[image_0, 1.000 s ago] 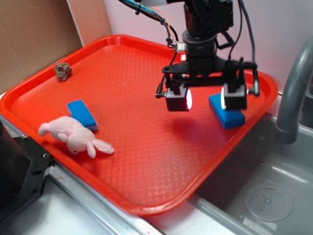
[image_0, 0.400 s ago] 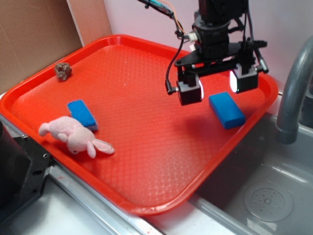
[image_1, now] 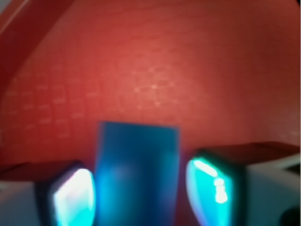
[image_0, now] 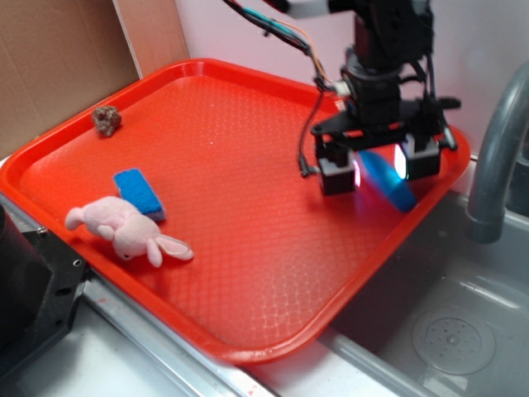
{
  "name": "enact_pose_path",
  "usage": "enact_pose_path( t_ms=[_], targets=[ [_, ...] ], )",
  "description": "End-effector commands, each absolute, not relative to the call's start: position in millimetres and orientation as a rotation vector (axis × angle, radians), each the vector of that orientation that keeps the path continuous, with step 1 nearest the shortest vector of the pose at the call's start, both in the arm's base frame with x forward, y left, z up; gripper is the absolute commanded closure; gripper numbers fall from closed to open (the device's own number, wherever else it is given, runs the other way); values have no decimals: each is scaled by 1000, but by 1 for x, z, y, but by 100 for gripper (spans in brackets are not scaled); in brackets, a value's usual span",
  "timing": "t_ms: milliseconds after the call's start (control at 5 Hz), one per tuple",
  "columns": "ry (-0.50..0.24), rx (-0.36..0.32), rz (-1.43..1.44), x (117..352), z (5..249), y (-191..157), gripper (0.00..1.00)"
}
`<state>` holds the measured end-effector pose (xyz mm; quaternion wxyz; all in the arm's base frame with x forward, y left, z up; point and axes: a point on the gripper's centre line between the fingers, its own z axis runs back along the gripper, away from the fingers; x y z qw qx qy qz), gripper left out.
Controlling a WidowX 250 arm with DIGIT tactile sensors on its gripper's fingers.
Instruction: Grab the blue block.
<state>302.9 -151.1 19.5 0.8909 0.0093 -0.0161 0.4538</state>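
Gripper (image_0: 379,169) jaws apart, straddling the blue block (image_0: 388,179), which sits at the tray (image_0: 248,331) edge nearest the faucet (image_0: 496,157). Wrist view: block (image_1: 136,174) between both pads, slightly nearer one, contact unclear. Stay centred, drop low, close squarely on the long sides.

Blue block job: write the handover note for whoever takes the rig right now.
Gripper: open, fingers on either side of the blue block; the wrist view shows the block between the pads, with a gap on each side.
Blue block: near the right edge of the red tray, beside the sink; whether it still rests flat cannot be told.
Done: gripper lined up over the block.
Left: close on the block and lift.
Leave alone: blue sponge and pink bunny on the tray's left side.
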Motion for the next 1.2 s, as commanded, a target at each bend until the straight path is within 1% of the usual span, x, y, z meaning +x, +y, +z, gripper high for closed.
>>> enact_pose_path(
  t_ms=[0,200,400,600,800,1000],
  targets=[
    [-59,67,736,290,36,-137,100],
    [-39,-53,487,261,55,-112,100],
    [-106,-39,236,228,72,-66,100],
    [-73,9,-17,223,99,-32,100],
    [-131,-20,-266,229,129,-23,100],
    [-144,-38,-252,240,149,-6,100]
  ],
)
